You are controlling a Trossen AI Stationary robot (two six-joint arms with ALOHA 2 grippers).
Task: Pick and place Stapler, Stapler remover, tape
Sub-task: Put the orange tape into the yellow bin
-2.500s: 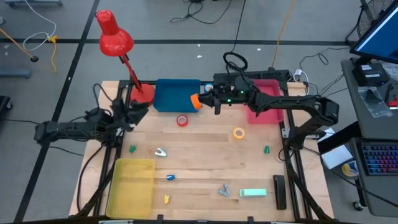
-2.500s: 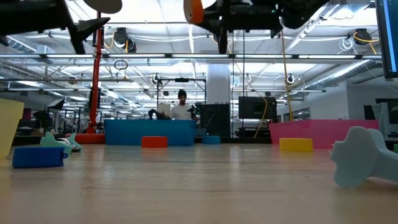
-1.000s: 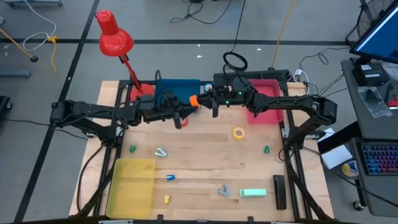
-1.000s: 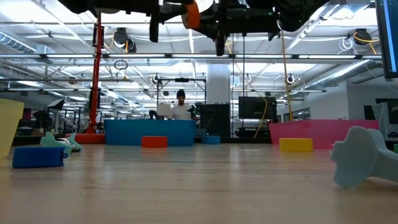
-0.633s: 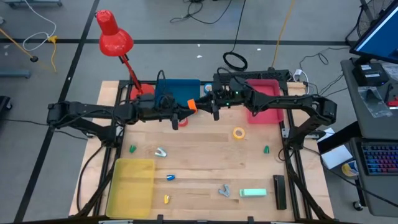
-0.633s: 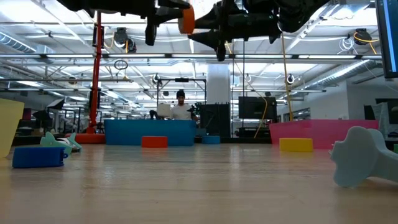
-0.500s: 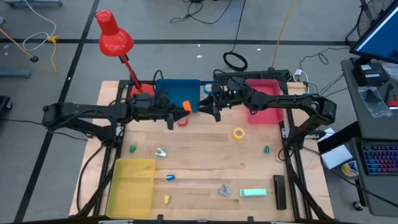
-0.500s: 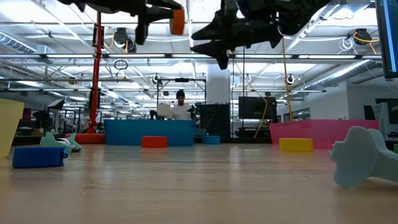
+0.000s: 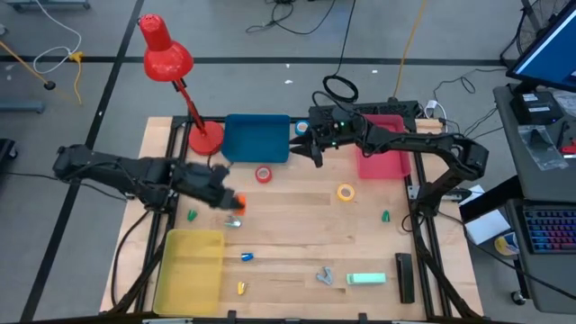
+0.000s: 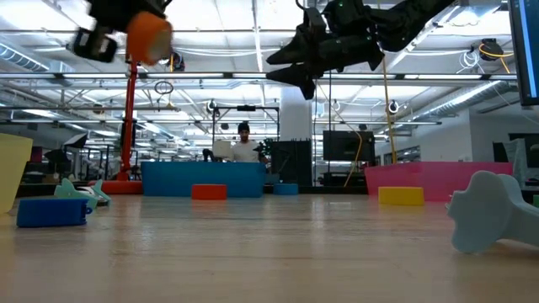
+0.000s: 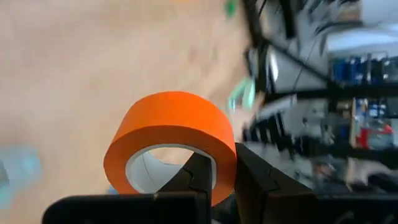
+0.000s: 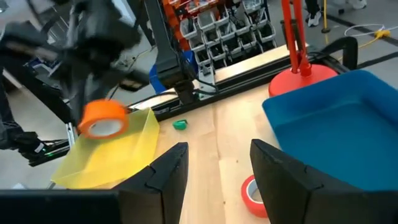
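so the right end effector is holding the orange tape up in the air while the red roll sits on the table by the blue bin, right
Not quite: the left end effector holds the orange tape, not the right one. The left wrist view shows its fingers clamped on the roll; the right end effector is open and empty. The red roll does sit on the table by the blue bin.

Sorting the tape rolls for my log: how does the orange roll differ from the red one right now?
The orange roll is held off the table in the left hand; the red roll lies flat on the wood by the blue bin. The right hand is open, holding neither. Both are small ring-shaped rolls.
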